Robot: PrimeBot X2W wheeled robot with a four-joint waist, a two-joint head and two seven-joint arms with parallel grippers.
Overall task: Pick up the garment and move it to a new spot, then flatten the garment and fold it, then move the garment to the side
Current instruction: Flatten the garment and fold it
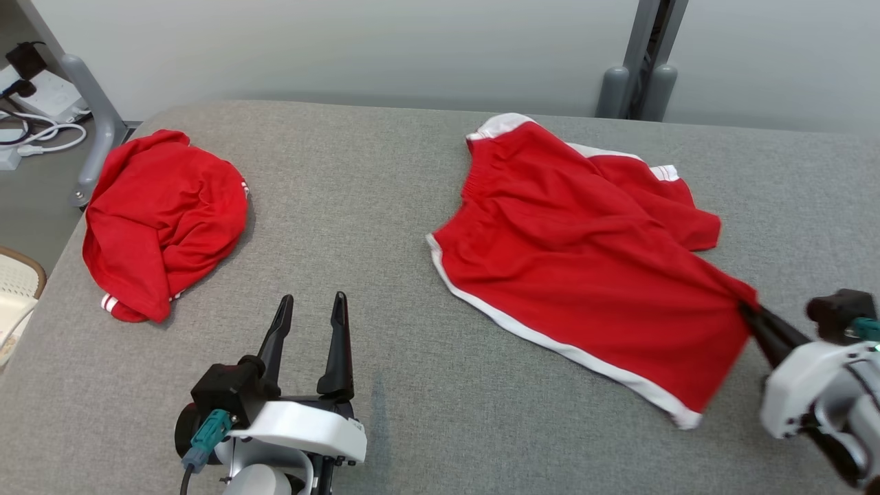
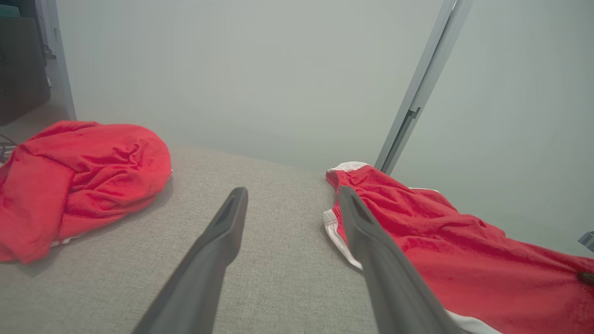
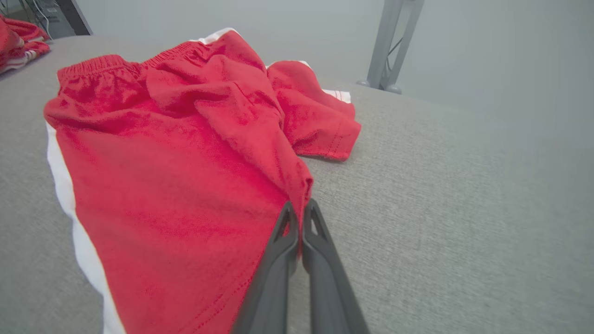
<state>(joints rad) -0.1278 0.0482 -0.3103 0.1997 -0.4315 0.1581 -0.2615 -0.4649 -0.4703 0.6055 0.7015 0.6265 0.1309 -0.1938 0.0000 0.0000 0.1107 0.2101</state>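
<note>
Head view: we pinched the red shorts (image 1: 577, 261) with our right gripper (image 1: 747, 307) near the worktop's (image 1: 385, 206) right edge; left gripper (image 1: 313, 298) spread.

Two red garments (image 1: 577, 268) (image 1: 161, 220), two pincers (image 1: 313, 300) (image 1: 746, 306), one grey table (image 1: 385, 206).

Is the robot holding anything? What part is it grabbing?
Yes. The right gripper is shut on the red shorts, pinching a fold of cloth at the edge of one leg. The left gripper is open and holds nothing.
</note>
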